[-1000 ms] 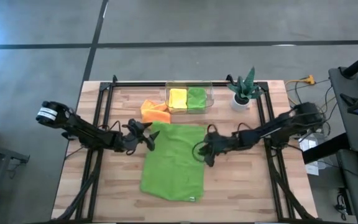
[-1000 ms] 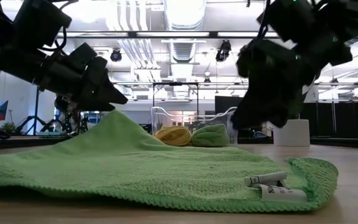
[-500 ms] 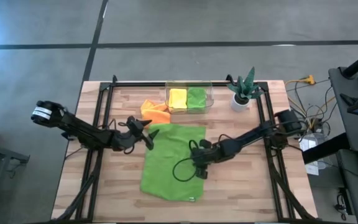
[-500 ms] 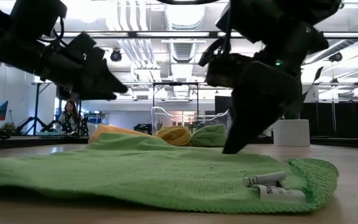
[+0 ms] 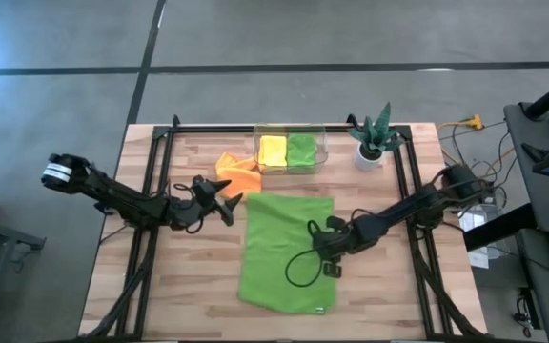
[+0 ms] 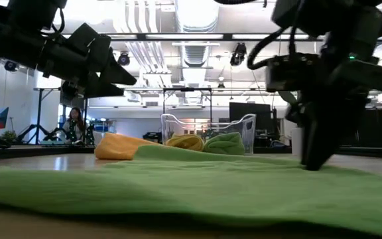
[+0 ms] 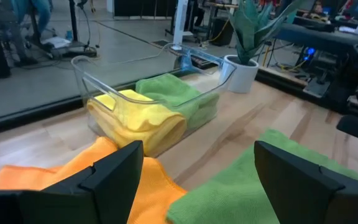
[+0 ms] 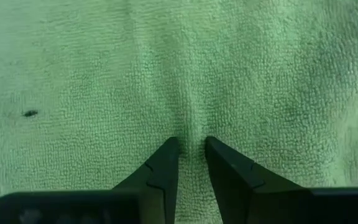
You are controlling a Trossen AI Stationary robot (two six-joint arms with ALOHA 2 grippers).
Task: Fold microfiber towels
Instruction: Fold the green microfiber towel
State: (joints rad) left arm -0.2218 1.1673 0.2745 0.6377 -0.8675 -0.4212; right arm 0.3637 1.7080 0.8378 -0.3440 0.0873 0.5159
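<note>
**A:** In the middle of the desk, the big lime green towel lies spread out flat. The right hand is planted on its 3 o'clock side, fingertips pressed into the pile with a little ridge of cloth between them.

**B:** So is it gripping?

**A:** Nope, its fingers are nearly together, but only pressing on that lime green towel (the right wrist view shows the pucker clearly).

**B:** And the left one?

**A:** The left hand hovers just off the towel's 10 o'clock corner, fingers spread wide, holding nothing. Right beside it, toward 12 o'clock, is the orange towel, a rumpled heap touching the clear bin.

**B:** What's in the bin?

**A:** A folded yellow towel and a folded green towel side by side, yellow on the 9 o'clock side. The bin sits at the desk's 12 o'clock edge, with a spiky plant in a white pot just to its 3 o'clock.

**B:** Anyone around?

**A:** A person shows far back in the room in the low view.
</note>
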